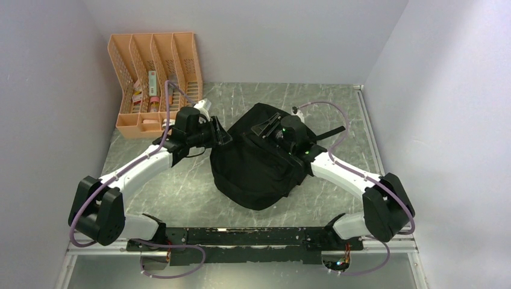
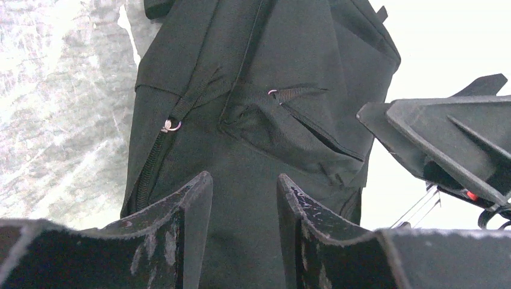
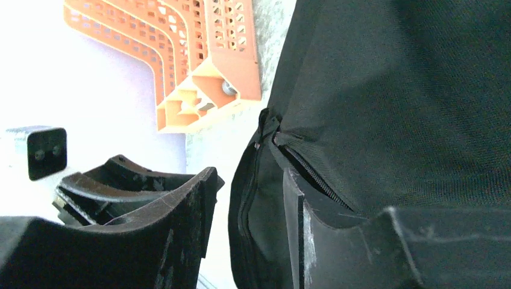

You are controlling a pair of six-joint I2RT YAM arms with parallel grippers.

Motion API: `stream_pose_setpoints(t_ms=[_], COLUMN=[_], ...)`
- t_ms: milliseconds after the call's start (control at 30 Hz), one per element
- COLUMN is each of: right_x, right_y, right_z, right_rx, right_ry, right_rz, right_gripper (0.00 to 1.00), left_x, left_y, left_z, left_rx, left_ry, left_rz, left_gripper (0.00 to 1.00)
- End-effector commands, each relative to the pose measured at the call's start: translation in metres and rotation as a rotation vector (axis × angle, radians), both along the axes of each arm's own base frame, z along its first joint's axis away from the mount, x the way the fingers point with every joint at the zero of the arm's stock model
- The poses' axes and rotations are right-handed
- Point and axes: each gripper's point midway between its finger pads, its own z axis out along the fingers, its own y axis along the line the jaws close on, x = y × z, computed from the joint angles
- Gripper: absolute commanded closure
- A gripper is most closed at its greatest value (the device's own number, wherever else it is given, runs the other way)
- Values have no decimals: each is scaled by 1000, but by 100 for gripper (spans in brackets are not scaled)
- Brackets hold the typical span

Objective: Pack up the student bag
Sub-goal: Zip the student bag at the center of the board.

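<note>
The black student bag (image 1: 259, 159) lies in the middle of the table (image 1: 181, 192). The left fingers (image 2: 191, 208) are half open just beside its left side, holding nothing. The right fingers (image 3: 196, 205) are half open at its top edge, holding nothing.

One student bag (image 1: 259, 162) – black, mid-frame. One orange mesh organiser (image 1: 153, 78), upper left, with four slots; the small items inside sit too crowded to count. Two robot arms – a left arm (image 1: 141, 165) and a right arm (image 1: 343, 171). One counter (image 1: 181, 198).

Student bag (image 1: 256, 165) — interior hidden
</note>
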Motion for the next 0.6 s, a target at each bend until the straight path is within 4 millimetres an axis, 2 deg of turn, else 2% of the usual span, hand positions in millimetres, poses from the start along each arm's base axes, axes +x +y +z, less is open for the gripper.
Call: stream_pose_setpoints(t_ms=[0, 333, 567], right_x=[14, 16, 25], right_y=[5, 15, 20], right_z=[5, -13, -27], right_rx=[81, 75, 54], right_ry=[21, 89, 106], right_rz=[-102, -140, -152], right_gripper=[51, 51, 51], left_x=[-2, -3, -5], left_y=[6, 3, 0], left_z=[3, 0, -2], left_rx=[4, -8, -21], left_ry=[-17, -7, 4], left_rz=[4, -11, -23], left_gripper=[52, 53, 54])
